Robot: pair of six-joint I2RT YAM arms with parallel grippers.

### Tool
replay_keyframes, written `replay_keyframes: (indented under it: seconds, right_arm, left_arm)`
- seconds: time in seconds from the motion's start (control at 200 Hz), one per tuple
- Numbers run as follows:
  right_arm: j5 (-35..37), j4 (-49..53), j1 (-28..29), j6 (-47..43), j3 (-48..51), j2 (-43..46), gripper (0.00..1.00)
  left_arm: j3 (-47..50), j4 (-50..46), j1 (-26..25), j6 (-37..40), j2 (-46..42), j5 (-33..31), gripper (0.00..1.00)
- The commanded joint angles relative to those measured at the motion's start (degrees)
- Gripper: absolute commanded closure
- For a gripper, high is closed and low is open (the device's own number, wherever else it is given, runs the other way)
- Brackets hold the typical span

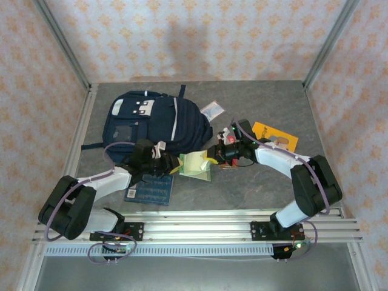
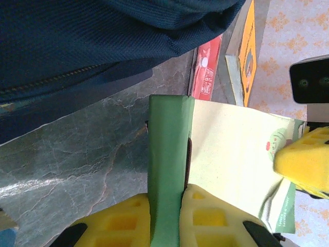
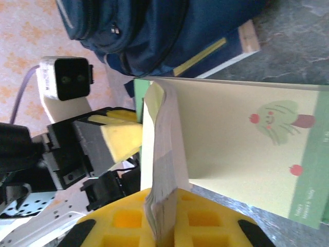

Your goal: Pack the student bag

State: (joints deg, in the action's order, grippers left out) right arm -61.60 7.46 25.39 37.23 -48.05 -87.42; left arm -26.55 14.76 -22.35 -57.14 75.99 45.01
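Note:
The student bag (image 1: 154,124) lies on the table at the back left, navy with white patches; its fabric also shows in the left wrist view (image 2: 103,41) and the right wrist view (image 3: 154,31). In front of it a pale yellow notebook (image 1: 197,165) with a green spine is held between both grippers. My left gripper (image 2: 167,216) is shut on the green spine (image 2: 167,154). My right gripper (image 3: 167,216) is shut on the block of pages, and the cactus-printed cover (image 3: 241,149) splays away from them. In the top view the left gripper (image 1: 173,162) and right gripper (image 1: 212,156) face each other.
A blue book (image 1: 148,191) lies near the front edge under the left arm. An orange-yellow book (image 1: 274,136) lies at the right behind the right arm, and a small packet (image 1: 212,110) sits to the right of the bag. A red packet (image 2: 208,72) lies beside the bag.

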Motion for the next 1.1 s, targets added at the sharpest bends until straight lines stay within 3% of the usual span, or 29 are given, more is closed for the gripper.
replay_keyframes:
  seconds: [0.0,0.195,0.43,0.52,0.665,1.096]
  right_arm:
    - [3.4,4.0,0.2,-3.7,0.8,-1.1,0.86]
    - [9.6,9.9,0.4,-7.9,0.3,-5.0,0.68]
    - [13.0,8.3,3.0,-7.1,0.8,-9.7,0.51]
    - [13.4,6.5,4.1,-6.1,1.0,-10.7,0.50]
    - [12.8,5.0,4.9,-5.2,1.0,-11.8,0.52]
    - [11.7,3.7,5.2,-4.9,2.0,-10.8,0.55]
  left_arm:
    - [0.3,3.1,0.1,0.0,0.7,1.3,0.85]
    - [-0.2,4.9,0.1,-0.4,3.2,1.8,0.85]
    - [-1.3,4.6,0.0,0.2,4.8,2.4,0.84]
    - [-1.3,5.2,0.0,-0.1,5.4,2.8,0.82]
    - [-1.7,5.5,-0.2,-0.2,6.5,4.0,0.69]
    - [-4.8,5.8,-2.6,-0.2,7.1,6.6,0.64]
